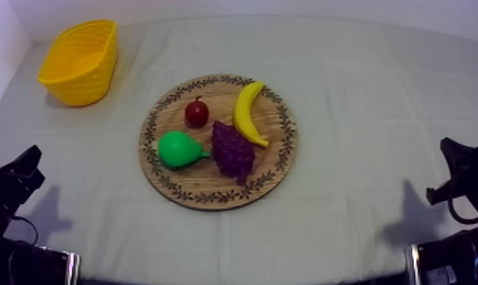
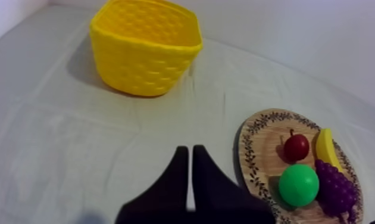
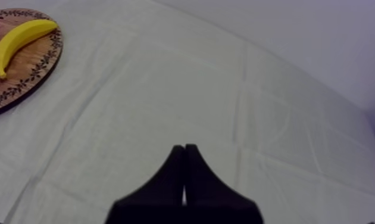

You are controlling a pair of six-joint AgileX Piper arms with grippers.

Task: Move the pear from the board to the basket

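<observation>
While left gripper (image 2: 187, 150) and right gripper (image 3: 184, 147) are sitting clenched on nothing, pear (image 1: 180, 148) is lying on wooden board (image 1: 212, 193), long axis running left-right in top view, stem pointing at grapes (image 1: 233, 149), stem hiding end-on in left wrist view, yellow basket (image 1: 81, 61) well apart.

- The pear (image 1: 180, 148) is bright green and smooth. It lies on its side on the left part of the board, with its narrow stalk end pointing towards the board's middle.
- The wooden board (image 1: 204, 184) is round with a dark leafy pattern around its rim. It lies flat at mid-worktop.
- The yellow basket (image 1: 90, 79) has woven-look walls. It stands upright, mouth up, at the worktop's far left, well apart from the board.
</observation>
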